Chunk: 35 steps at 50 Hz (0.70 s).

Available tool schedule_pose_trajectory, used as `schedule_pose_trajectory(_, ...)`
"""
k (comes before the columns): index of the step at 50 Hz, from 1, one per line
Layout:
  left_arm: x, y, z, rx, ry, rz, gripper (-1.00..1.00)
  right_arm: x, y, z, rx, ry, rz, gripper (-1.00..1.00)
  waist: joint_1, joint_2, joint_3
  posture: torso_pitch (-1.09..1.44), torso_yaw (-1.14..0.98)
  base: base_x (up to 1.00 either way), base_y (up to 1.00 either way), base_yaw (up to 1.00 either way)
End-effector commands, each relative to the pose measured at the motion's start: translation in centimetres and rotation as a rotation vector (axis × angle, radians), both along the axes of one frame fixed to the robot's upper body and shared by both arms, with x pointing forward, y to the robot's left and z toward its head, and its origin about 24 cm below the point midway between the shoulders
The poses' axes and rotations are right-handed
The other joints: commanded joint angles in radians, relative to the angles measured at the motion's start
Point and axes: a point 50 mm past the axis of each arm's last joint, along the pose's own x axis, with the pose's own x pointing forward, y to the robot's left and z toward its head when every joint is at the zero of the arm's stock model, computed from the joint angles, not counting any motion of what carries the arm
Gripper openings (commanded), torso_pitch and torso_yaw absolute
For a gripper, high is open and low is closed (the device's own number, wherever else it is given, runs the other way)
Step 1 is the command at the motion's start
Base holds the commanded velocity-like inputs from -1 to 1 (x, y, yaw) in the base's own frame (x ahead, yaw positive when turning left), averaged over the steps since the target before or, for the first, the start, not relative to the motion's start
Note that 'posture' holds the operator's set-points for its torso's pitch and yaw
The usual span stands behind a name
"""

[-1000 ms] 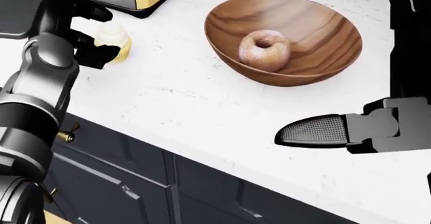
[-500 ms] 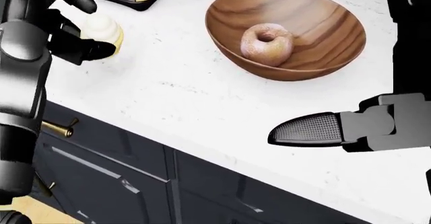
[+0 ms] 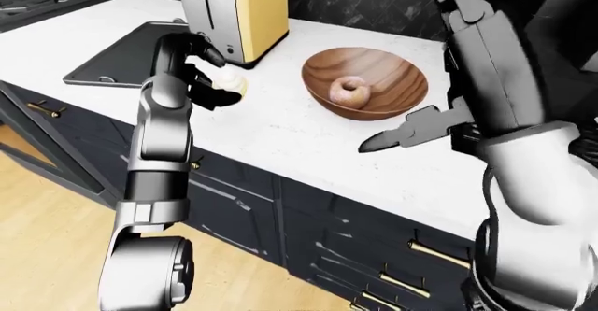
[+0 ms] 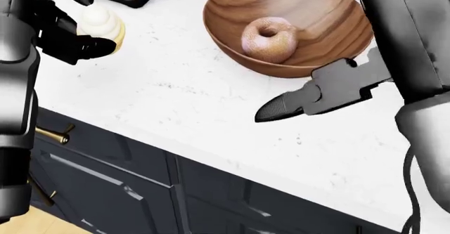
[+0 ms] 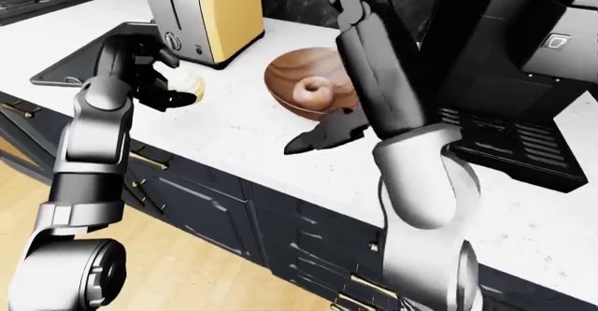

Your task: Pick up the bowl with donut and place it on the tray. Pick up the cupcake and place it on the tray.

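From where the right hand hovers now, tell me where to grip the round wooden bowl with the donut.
Take the round wooden bowl by its near rim, the head view's lower-right edge, closest to the right hand. Its walls flare wide and shallow, so pinch over the lip, probably from that side; the sugared donut sits mid-bowl, clear of it.

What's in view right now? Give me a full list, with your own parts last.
bowl: one, brown wood, on the white counter
donut: one, pale pink, inside the bowl
cupcake: one, cream and yellow, by the left hand's fingers
toaster: one, yellow and silver, beside the cupcake
tray: one, dark, left end of the counter
cabinets: navy, brass handles, below the counter
left hand: black, around the cupcake
right hand: black, open, below the bowl
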Motion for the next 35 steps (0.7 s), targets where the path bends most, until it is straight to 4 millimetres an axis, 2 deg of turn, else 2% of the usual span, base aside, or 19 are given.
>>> schedule_pose_trajectory(1, -0.4, -0.4, 2.9, 0.020, -0.121, -0.016, -1.00, -0.6, 0.0, 1.2, -0.120, -0.111, -0.072, 1.00, -0.002, 0.008, -0.030, 0.00, 0.00, 0.00, 0.00, 0.00)
schedule_pose_trajectory(4, -0.4, -0.4, 2.9, 0.015, -0.121, -0.016, -1.00, 0.6, 0.1, 0.6, -0.210, -0.109, -0.121, 1.00, -0.005, 0.018, -0.033, 0.00, 0.00, 0.00, 0.00, 0.00)
schedule_pose_trajectory(13, -0.5, -0.1, 2.9, 0.010, -0.123, -0.009, -1.00, 2.8, 0.4, -0.5, -0.299, -0.098, -0.192, 1.00, -0.012, 0.032, -0.042, 0.00, 0.00, 0.00, 0.00, 0.00)
schedule_pose_trajectory(24, -0.4, -0.2, 2.8, 0.020, -0.119, -0.012, -1.00, 6.8, 0.3, -4.1, -0.346, -0.040, -0.233, 1.00, -0.018, 0.032, -0.047, 0.00, 0.00, 0.00, 0.00, 0.00)
schedule_pose_trajectory(35, -0.4, -0.2, 2.8, 0.020, -0.124, -0.017, -1.00, 9.4, 0.6, -5.1, -0.370, -0.014, -0.236, 1.00, -0.022, 0.035, -0.044, 0.00, 0.00, 0.00, 0.00, 0.00)
